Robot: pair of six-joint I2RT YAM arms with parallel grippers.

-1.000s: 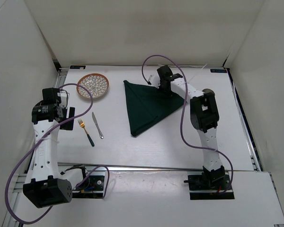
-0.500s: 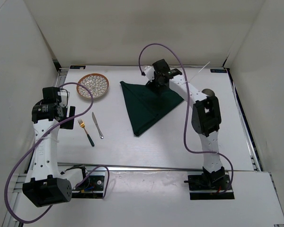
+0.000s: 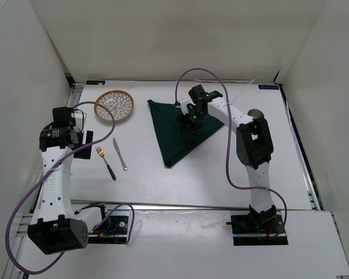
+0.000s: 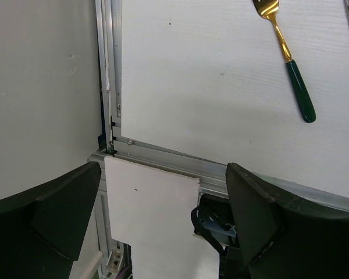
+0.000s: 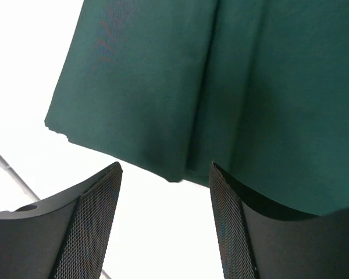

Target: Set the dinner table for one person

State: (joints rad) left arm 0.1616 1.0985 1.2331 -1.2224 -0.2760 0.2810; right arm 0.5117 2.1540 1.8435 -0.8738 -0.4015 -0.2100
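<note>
Here the right gripper (image 3: pixel 190 121) hovers, jaws spread wide, over the dark green cloth (image 3: pixel 171 138) (folded, it seems) on the dinner table (image 3: pixel 221 168). The left gripper (image 4: pixel 163 168), likewise wide, hangs near the fork (image 4: pixel 286 61).

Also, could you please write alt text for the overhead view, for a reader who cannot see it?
The right gripper hangs over a folded dark green cloth on a white table. Further left lie a patterned plate, a fork and a knife, with the left gripper beside them.
</note>
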